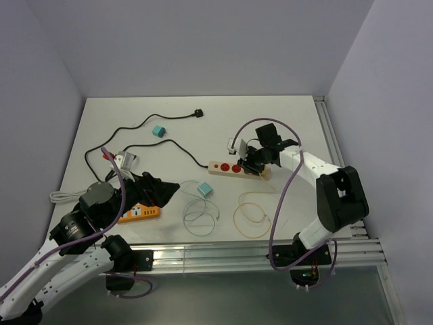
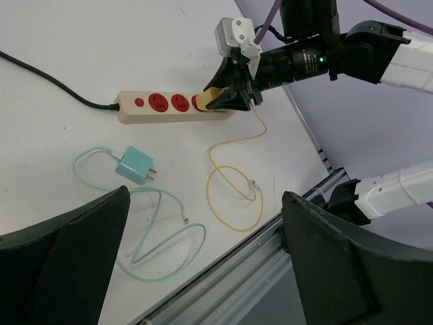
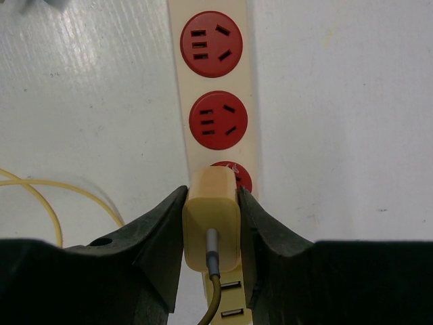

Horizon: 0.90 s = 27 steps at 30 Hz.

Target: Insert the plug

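A cream power strip (image 3: 177,101) with three red sockets lies on the white table, also in the top view (image 1: 220,167) and the left wrist view (image 2: 145,112). My right gripper (image 3: 212,195) is shut on a yellow plug (image 3: 212,223), one finger on each side. The plug's front end covers most of the third red socket (image 3: 242,177); its prongs are hidden. Its yellow cable (image 2: 233,196) loops on the table toward the front. My left gripper (image 2: 203,264) stands wide open and holds nothing, near the table's front left (image 1: 145,189).
A teal charger (image 1: 205,190) with its pale cable lies in front of the strip. An orange power strip (image 1: 139,213) sits by the left arm. A white adapter (image 1: 233,144), a small teal adapter (image 1: 160,131) and a black cable (image 1: 197,114) lie farther back. A metal rail (image 1: 237,254) edges the front.
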{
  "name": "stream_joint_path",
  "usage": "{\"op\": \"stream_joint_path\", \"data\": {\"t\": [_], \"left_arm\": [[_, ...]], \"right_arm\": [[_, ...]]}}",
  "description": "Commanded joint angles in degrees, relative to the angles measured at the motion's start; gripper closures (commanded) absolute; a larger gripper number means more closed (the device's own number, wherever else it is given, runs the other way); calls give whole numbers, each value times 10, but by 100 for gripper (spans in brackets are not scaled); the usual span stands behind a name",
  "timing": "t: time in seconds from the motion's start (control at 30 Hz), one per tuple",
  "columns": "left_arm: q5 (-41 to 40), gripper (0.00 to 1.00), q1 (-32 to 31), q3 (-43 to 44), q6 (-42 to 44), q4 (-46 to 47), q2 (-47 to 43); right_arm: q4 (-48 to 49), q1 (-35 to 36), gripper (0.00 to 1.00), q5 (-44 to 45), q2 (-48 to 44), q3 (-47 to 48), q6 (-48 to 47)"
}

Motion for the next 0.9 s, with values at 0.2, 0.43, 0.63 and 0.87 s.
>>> {"op": "stream_joint_path", "data": {"t": [0.2, 0.43, 0.63, 0.87], "left_arm": [[6, 1, 1, -2, 7, 28, -2], [15, 0, 1, 1, 9, 33, 11], [17, 0, 0, 0, 4, 40, 10], [21, 0, 0, -3, 1, 39, 6]], "right_arm": [[-76, -17, 100, 48, 68, 9, -17], [-98, -16, 100, 59, 117, 47, -18], [-129, -8, 100, 62, 122, 50, 0], [-141, 5, 100, 64, 109, 31, 24]]}}
